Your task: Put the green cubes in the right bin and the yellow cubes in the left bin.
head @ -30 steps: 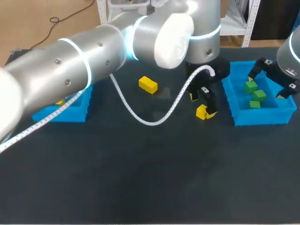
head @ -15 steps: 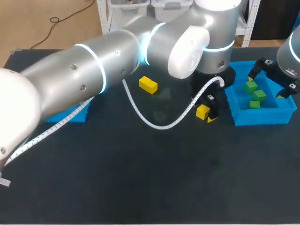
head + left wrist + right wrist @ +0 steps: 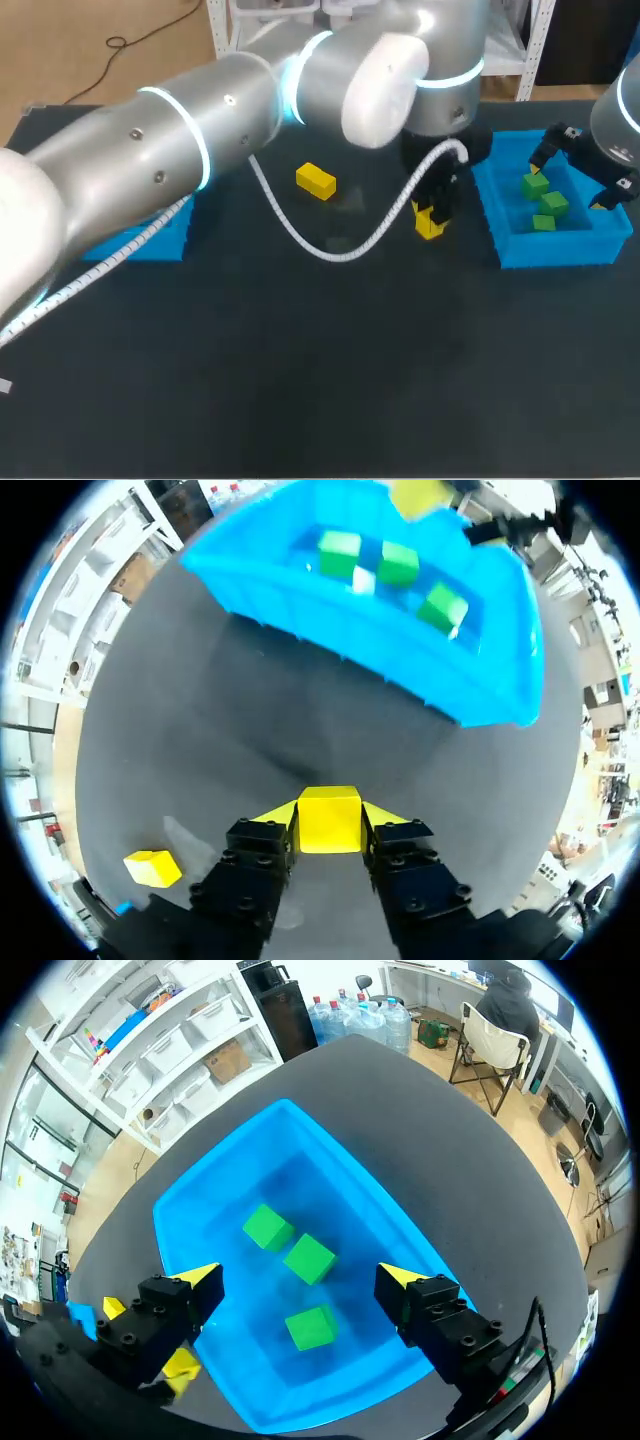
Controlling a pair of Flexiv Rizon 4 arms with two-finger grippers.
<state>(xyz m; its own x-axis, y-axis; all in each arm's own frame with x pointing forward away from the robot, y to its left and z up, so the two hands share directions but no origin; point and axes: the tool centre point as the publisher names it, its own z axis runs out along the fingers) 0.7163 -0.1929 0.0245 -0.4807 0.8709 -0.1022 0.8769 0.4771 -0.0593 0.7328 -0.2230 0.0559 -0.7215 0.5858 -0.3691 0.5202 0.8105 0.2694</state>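
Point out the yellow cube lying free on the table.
In the head view the free yellow cube lies on the table toward its far middle, to the left of the left gripper, which is shut on a second yellow cube.

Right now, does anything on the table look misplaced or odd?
Nothing stands out. The right bin holds only green cubes; the left gripper grips one yellow cube; a second yellow cube lies on the table.
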